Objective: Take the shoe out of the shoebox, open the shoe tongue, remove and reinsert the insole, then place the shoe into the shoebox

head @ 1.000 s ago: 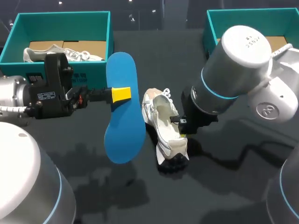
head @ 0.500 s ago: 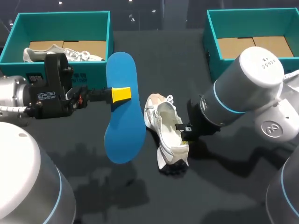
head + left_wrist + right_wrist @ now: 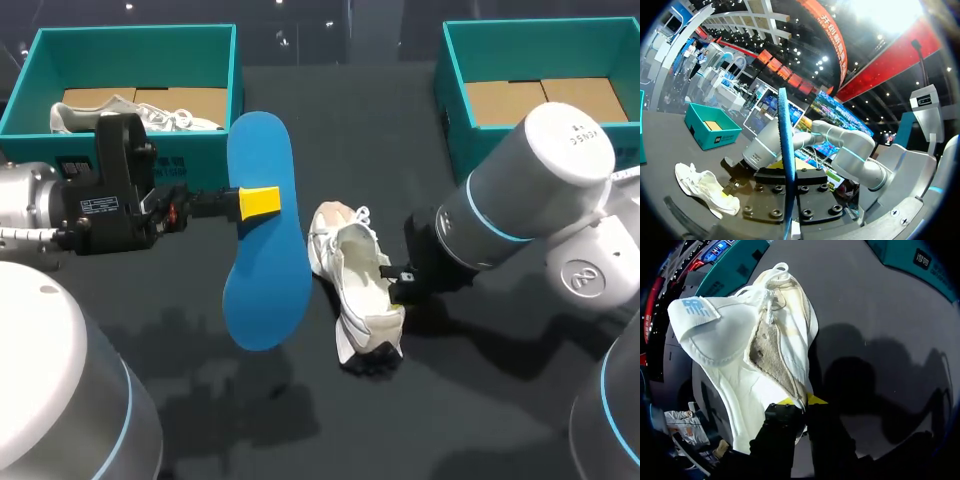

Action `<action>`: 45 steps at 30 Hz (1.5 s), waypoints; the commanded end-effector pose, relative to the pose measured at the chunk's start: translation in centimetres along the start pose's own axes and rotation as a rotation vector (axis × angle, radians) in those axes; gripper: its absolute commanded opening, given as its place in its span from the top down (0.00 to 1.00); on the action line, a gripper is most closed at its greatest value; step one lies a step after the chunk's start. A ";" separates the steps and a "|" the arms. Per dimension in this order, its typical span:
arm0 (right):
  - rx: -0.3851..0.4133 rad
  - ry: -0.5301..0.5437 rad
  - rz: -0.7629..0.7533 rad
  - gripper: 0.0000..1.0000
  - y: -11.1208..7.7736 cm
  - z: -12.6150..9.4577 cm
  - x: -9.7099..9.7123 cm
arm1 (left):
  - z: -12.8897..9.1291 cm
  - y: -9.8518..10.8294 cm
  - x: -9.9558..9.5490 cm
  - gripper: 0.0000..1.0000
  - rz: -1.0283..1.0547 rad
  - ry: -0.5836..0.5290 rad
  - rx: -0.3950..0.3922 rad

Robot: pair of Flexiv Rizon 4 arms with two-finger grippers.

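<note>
My left gripper (image 3: 262,200) is shut on a blue insole (image 3: 262,240) and holds it up in the air left of the table's middle. In the left wrist view the insole (image 3: 785,130) shows edge-on between the fingers. A white shoe (image 3: 355,285) lies on the dark table beside it, its opening turned up and no insole in it. My right gripper (image 3: 397,290) is shut on the rim of the shoe's opening at the heel end. The right wrist view has the yellow tips (image 3: 799,401) pinching that rim of the shoe (image 3: 740,350), whose tongue is folded back.
A teal shoebox (image 3: 236,70) at the back left holds a second white shoe (image 3: 100,112). Another teal shoebox (image 3: 452,100) at the back right shows only its cardboard floor. My right arm's elbow (image 3: 540,180) hangs over the table in front of that box.
My right arm has swung down and to the right, clear of the right box, dragging the shoe's heel slightly that way. The left arm and the insole have kept still.
</note>
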State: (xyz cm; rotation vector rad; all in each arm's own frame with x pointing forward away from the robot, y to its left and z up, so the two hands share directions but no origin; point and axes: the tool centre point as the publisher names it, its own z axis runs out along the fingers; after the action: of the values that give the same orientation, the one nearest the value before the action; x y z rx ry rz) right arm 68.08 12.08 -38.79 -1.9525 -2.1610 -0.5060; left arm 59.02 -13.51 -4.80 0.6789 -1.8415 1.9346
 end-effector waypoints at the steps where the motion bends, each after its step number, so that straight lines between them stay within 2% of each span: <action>1: 0.005 0.015 0.002 0.62 -0.4 2.3 -0.4 | 0.1 0.1 0.0 1.00 0.000 -0.001 0.002; 3: 0.006 0.017 0.004 0.51 -0.4 2.0 -0.2 | 0.1 0.1 0.0 1.00 0.000 -0.001 0.002; 4: 0.008 0.020 0.008 0.24 -0.4 1.7 -0.1 | 0.1 0.1 0.0 1.00 0.000 -0.001 0.002; 5: 0.009 0.022 0.010 0.04 -0.4 1.3 0.0 | 0.1 0.1 0.0 1.00 0.000 -0.001 0.002; 6: 0.008 0.025 0.011 0.00 -0.4 1.0 0.1 | 0.1 0.1 0.0 1.00 0.000 -0.001 0.002; 21: -0.017 0.065 0.013 0.00 0.1 -3.8 1.3 | 0.1 0.1 0.0 1.00 0.000 -0.001 0.002; 26: 0.003 0.177 -0.024 0.00 0.8 -5.9 1.3 | 0.1 0.1 0.0 1.00 0.000 -0.001 0.002; 28: 0.055 0.123 -0.084 0.00 1.0 -6.9 2.0 | 0.1 0.1 0.0 1.00 0.000 -0.001 0.002; 42: 0.055 0.123 -0.084 0.00 1.0 -6.9 2.0 | 0.1 0.1 0.0 1.00 0.000 -0.001 0.002; 45: 0.065 0.220 -0.060 0.00 1.6 -8.6 2.0 | 0.1 0.1 0.0 1.00 0.000 -0.001 0.002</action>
State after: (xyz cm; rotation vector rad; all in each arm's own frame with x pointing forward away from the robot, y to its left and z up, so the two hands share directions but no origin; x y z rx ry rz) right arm 68.59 12.20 -30.52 -1.7606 -2.1155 -0.5862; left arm 59.02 -13.52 -4.80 0.6790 -1.8415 1.9346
